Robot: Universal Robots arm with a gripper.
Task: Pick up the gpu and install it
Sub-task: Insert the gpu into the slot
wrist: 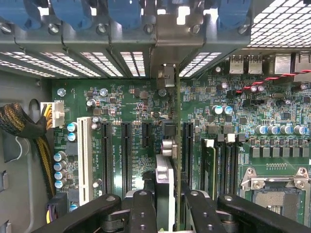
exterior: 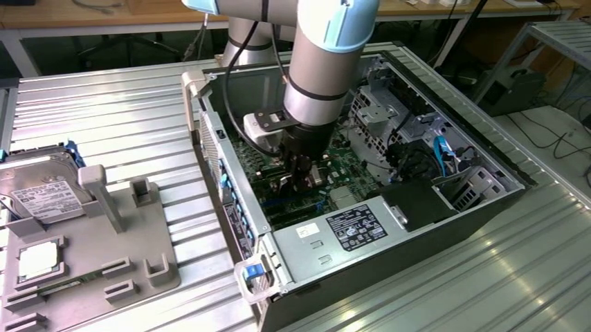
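Black two-fingered gripper (wrist: pixel 167 204) clamps the thin green gpu card with silver end bracket (wrist: pixel 176 131) edge-on above the green motherboard (wrist: pixel 131 111); slight misalignment with the black slot risks jamming or bent contacts.

The gpu (wrist: pixel 178 145), seen edge-on, is a thin green strip with a silver metal bracket at its far end, standing on the green motherboard (wrist: pixel 131 104), which is dotted with blue-topped capacitors and carries black slots and one white slot (wrist: pixel 83 160). The gripper (wrist: pixel 163 206) is black, on a silver arm (exterior: pixel 319 69) with a pale blue joint cap. The computer case (exterior: pixel 443 228) is black outside and grey metal inside, with blue clips (wrist: pixel 73 12) along its left wall and a black-and-yellow braided cable (wrist: pixel 19 126). At the exterior view's left, a silver hard drive (exterior: pixel 41 187) with a white label sits on a grey fixture (exterior: pixel 129 249). The table (exterior: pixel 111 117) is ribbed silver.
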